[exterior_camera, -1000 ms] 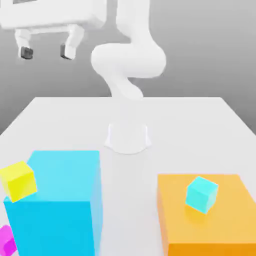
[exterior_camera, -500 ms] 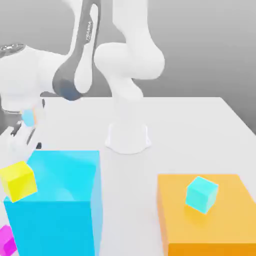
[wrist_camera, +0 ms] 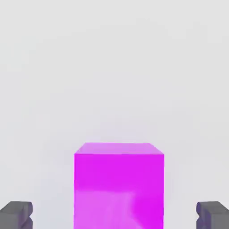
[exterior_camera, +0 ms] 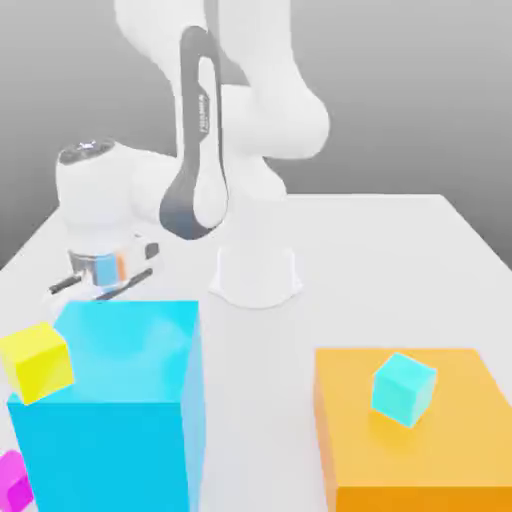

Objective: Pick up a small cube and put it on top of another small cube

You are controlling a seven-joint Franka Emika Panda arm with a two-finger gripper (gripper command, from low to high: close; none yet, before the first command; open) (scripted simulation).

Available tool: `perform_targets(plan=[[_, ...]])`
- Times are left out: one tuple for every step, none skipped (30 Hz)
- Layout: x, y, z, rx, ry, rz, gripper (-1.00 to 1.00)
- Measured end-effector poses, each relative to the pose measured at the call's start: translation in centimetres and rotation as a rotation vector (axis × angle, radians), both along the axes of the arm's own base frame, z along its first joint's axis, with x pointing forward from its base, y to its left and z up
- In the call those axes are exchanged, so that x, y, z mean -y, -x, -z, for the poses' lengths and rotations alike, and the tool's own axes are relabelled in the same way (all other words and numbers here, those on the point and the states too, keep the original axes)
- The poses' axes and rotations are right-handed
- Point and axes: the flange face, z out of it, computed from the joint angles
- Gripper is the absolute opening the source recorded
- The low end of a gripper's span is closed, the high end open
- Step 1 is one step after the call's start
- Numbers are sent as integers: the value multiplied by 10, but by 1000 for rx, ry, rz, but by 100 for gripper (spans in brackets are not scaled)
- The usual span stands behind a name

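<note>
"Magenta, bright and glossy: that's the small cube (exterior_camera: 13,482) we're after, isn't it? Where is it?"

"There's one at the exterior view's lower left, partly cut off by the picture's edge, beside the big blue block (exterior_camera: 110,440). The hand view shows another magenta one, hidden behind the block in the exterior view, with one face broad to the camera and a paler strip of another face along its edge."

"And the tool (wrist_camera: 114,215), has it got hold of it?"

"No. Its fingers stand wide apart in the hand view. The cube appears between them in that picture, with a gap on either side, and neither finger touches it."

"Where's the arm (exterior_camera: 190,130), then?"

"White with dark grey trim, it bends over toward the exterior view's left, and its hand (exterior_camera: 98,265) hangs beyond the blue block. The block's top hides part of what is below. The arm's base (exterior_camera: 256,278) stands on the pale bench (exterior_camera: 256,400), near the middle of that view."

"What about the other small cubes?"

"The yellow cube (exterior_camera: 37,362) overlaps the blue block's top at the exterior view's left, looking tilted. I can't tell quite what it rests on. The pale cyan cube (exterior_camera: 403,389) sits on top of the orange block (exterior_camera: 420,450), turned at an angle to it, well apart from the tool."
</note>
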Motion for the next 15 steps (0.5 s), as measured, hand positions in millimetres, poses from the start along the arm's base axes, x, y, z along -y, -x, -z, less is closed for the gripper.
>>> perform_targets(plan=[[0, 0, 8, 0, 0, 1, 0], [0, 1, 16, 0, 0, 1, 0], [-1, 2, 22, 0, 0, 1, -100], [-1, 2, 22, 0, 0, 1, -100], [-1, 2, 22, 0, 1, 1, -100], [-1, 2, 22, 1, 1, 1, -100], [-1, 1, 22, 1, 2, 1, -100], [-1, 1, 22, 2, 2, 1, -100], [-1, 2, 25, 2, 2, 1, -100], [-1, 1, 23, 2, 2, 1, -100], [0, 1, 17, 2, 2, 1, -100], [0, 0, 11, 2, 2, 1, -100], [0, 0, 3, 2, 1, 2, -100], [0, 0, -5, 2, 1, 2, -100], [0, 0, -13, 2, 1, 1, -100]])
